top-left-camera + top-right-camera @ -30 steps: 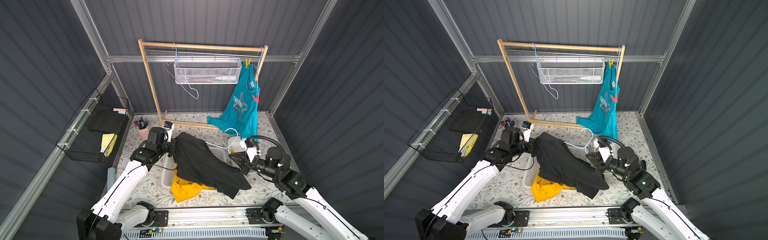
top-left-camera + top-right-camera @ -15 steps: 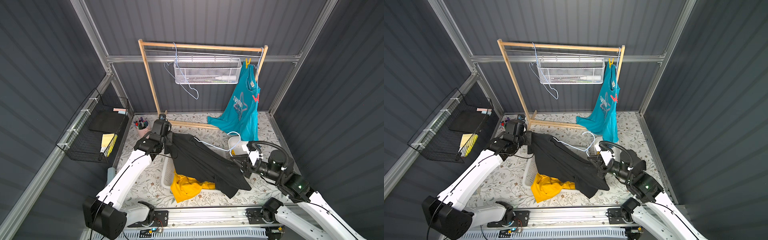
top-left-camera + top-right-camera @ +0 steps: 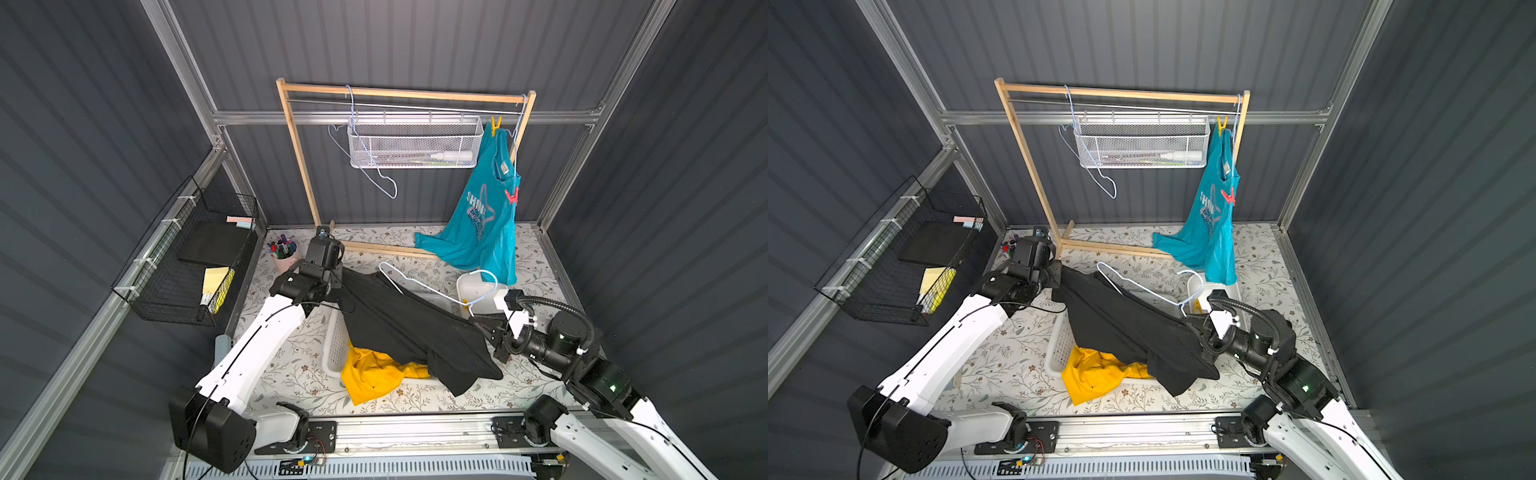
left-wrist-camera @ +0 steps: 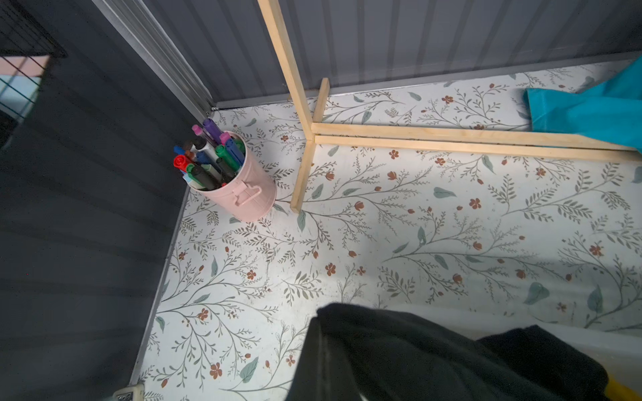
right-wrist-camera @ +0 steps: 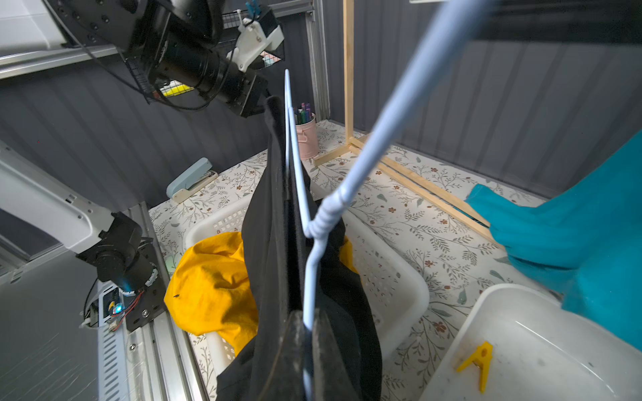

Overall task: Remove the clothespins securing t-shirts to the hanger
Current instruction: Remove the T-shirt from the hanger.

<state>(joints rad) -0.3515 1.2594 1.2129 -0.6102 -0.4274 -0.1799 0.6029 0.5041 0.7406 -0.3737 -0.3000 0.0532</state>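
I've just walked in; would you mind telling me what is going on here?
The two arms hold a black t-shirt stretched between them above a white laundry basket. The left gripper is shut on one end of the cloth, and the right gripper on the light-blue hanger running along it. A yellow t-shirt lies in the basket, and a loose yellow clothespin lies in a white bin. The teal t-shirt hangs on the wooden rack, with a yellow clothespin and a red clothespin on it.

We count three t-shirts [image 3: 409, 328], three clothespins [image 3: 511, 196] (two yellow, one red), three wire hangers [image 3: 374, 166], two white bins [image 5: 417, 291] and one pen cup [image 4: 239, 194].
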